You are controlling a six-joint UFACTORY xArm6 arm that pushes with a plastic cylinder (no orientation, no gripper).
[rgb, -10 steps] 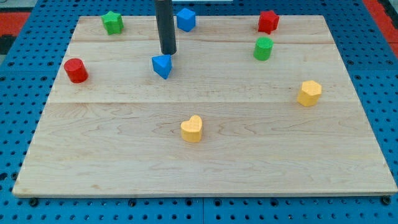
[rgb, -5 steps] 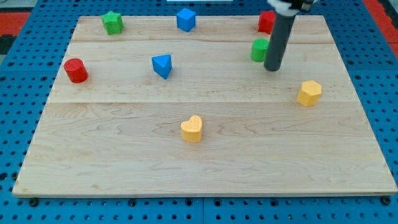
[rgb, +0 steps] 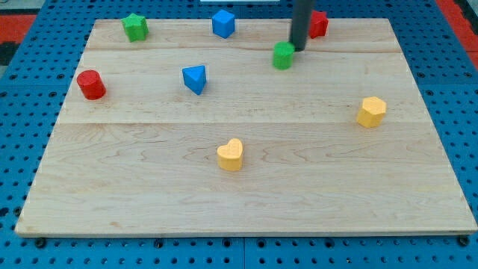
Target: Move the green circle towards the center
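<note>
The green circle [rgb: 283, 55] is a small green cylinder near the view's top, right of the middle. My tip [rgb: 299, 48] stands just to its upper right, touching or nearly touching it. The rod rises out of the view's top and hides part of the red block [rgb: 320, 24] behind it.
On the wooden board [rgb: 246, 194] there are also a green star block [rgb: 135, 27] at top left, a blue cube [rgb: 223, 23] at top middle, a blue triangle block [rgb: 194, 78], a red cylinder [rgb: 91, 84] at left, a yellow heart [rgb: 231, 155] and a yellow hexagon [rgb: 371, 111].
My tip swung from beside the blue triangle to the green circle's right, then to its upper right. The green circle has slid to the left and slightly up. The red block has also shifted slightly to the left. Other blocks are unmoved.
</note>
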